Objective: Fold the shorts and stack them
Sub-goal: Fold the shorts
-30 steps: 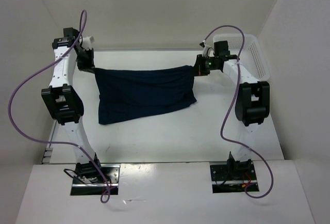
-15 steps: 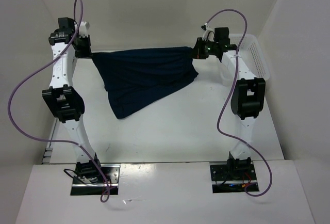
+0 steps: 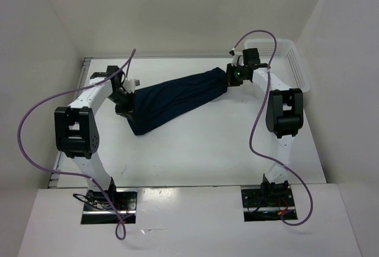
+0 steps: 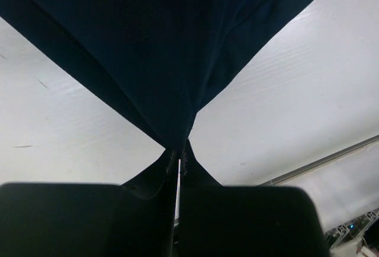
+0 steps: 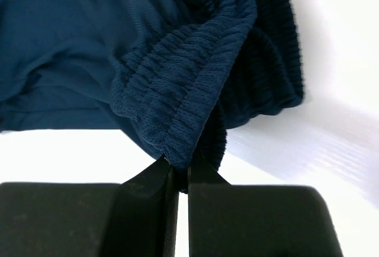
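No text, label, brand, number or sign can be read in any of the three views.
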{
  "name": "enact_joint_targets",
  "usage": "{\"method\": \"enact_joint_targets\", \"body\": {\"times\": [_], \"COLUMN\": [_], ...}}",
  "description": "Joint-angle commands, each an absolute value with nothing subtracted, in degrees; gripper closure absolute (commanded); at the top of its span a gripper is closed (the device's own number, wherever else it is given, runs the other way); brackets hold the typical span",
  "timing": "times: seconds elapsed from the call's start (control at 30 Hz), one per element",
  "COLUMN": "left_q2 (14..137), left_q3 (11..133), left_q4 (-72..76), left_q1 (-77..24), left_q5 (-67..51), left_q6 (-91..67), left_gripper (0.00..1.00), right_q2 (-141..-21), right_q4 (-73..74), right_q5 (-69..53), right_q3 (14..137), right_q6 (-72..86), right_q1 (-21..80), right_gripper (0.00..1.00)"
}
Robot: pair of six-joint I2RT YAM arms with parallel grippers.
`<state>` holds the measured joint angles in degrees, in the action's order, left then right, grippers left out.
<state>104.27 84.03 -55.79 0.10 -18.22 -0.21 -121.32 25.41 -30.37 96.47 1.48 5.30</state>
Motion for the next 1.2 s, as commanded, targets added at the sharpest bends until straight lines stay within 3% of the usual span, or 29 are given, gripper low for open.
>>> {"method": "enact_joint_targets", "body": {"times": [0.0,0.47,0.5,0.6,0.63,0.67,0.73,0.8,0.83,0.93,1.0,1.07,1.17], "left_q2": [102.5,104.5,105.1,105.7,105.7,106.3,106.3,106.3,106.3,107.4,108.7,109.5,111.8], "left_q3": [78.5,72.9,72.9,71.5,71.5,71.5,70.8,70.2,70.2,70.8,71.4,72.1,74.3], "left_q4": [-54.1,-55.8,-55.8,-55.8,-55.8,-55.3,-55.3,-54.7,-54.7,-53.6,-53.6,-53.1,-53.1], "left_q1": [0.6,3.6,2.1,0.8,0.8,0.8,0.8,0.8,0.8,0.8,0.8,0.8,0.8], "left_q5": [-17.7,-19.1,-19.1,-20.8,-20.8,-21.4,-21.4,-21.4,-21.4,-21.4,-22.1,-22.6,-23.2], "left_q6": [0.0,0.0,0.0,0.0,0.0,0.0,0.0,0.0,0.0,0.0,0.0,0.0,0.0], "left_gripper": [1.0,1.0,1.0,0.95,0.93,0.9,0.72,0.6,0.49,0.37,0.22,0.14,0.13], "right_q2": [-117.9,-116.6,-117.2,-117.9,-118.5,-118.5,-119.9,-120.9,-122.0,-124.4,-125.5,-127.4,-129.6], "right_q4": [24.2,23.0,23.0,22.4,22.4,22.4,22.4,22.4,22.4,21.9,21.3,21.3,21.3], "right_q5": [-26.1,-16.5,-16.5,-14.8,-14.8,-14.8,-18.1,-19.9,-20.0,-20.5,-20.0,-19.3,-17.9], "right_q3": [95.7,92.4,92.4,93.0,93.5,94.1,94.8,95.5,96.1,98.4,100.4,101.7,102.9], "right_q6": [-1.1,-1.7,-1.1,0.3,0.9,1.4,1.9,2.6,3.2,5.2,7.1,7.8,9.1], "right_q1": [4.8,4.8,4.8,5.4,5.4,5.4,5.4,6.1,6.2,6.8,6.8,6.8,7.3], "right_gripper": [0.94,0.96,0.92,0.53,0.36,0.31,0.23,0.22,0.2,0.18,0.17,0.16,0.16]}}
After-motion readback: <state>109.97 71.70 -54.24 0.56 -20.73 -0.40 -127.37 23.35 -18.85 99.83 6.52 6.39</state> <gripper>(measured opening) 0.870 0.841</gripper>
